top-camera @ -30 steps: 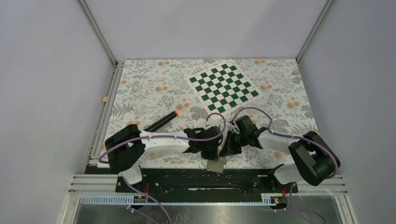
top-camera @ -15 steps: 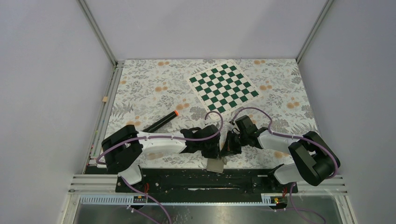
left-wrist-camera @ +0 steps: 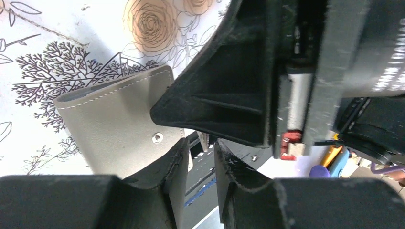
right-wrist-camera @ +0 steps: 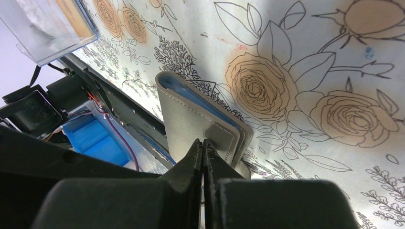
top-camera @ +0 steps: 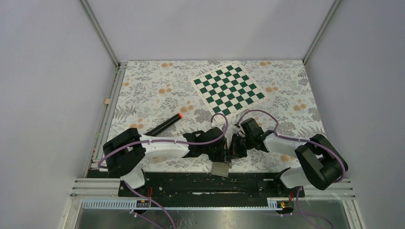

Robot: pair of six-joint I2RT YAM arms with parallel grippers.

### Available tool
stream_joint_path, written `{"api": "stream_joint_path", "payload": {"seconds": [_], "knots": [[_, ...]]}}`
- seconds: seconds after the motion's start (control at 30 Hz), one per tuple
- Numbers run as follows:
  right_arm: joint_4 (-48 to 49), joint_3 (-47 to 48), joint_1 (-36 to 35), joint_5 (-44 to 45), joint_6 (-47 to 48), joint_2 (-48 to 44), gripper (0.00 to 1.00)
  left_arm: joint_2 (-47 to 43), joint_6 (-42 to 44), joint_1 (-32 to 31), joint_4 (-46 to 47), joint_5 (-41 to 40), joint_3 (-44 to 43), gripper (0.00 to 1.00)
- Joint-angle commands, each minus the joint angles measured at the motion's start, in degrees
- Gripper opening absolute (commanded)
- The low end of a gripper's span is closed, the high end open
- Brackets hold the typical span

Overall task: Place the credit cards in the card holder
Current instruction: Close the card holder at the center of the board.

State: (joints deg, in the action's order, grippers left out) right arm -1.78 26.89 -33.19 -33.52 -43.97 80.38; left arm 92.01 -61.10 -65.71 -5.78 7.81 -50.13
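At the middle of the near edge of the desk [top-camera: 143, 95], my right pincer [right-wrist-camera: 203, 143] pinches an edge of the folded card holder [right-wrist-camera: 191, 114]; my left pincer [left-wrist-camera: 201, 145], slightly open, hangs just beside it.

The card holder [left-wrist-camera: 114, 119] presents a matt grey, leather-like skin of even texture with pale stitching along its edge. It carries a small bright metal stud [left-wrist-camera: 157, 138] and, in the right wrist view, a smoother pale blue lining. The left end effector [left-wrist-camera: 201, 145] and right end effector [right-wrist-camera: 203, 145] are of matt black moulded plastic, scuffed and dust-flecked at the edges. The table [right-wrist-camera: 305, 57] bears a smooth white printed covering with a faint sheen, and the tray [right-wrist-camera: 38, 28] is clear, glossy plastic.
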Motion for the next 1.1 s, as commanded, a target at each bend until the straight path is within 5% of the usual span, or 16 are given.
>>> {"api": "stream_joint_path", "payload": {"seconds": [0.0,0.37,0.93,1.07], "knots": [[-0.2,-0.9,0.1,2.3,1.1,1.2,0.0,2.1,0.2,0.1,2.2,1.8,-1.6,0.25],[0.0,-1.0,0.2,2.1,0.9,1.2,0.0,3.6,0.5,0.1,1.2,1.4,-2.7,0.0],[0.1,-1.1,0.2,2.1,1.0,1.4,0.0,-1.7,-0.8,0.3,4.2,-0.9,1.3,0.0],[0.1,-1.1,0.2,2.1,1.0,1.3,0.0,-1.1,-1.4,0.5,6.5,0.4,1.9,0.22]]}}
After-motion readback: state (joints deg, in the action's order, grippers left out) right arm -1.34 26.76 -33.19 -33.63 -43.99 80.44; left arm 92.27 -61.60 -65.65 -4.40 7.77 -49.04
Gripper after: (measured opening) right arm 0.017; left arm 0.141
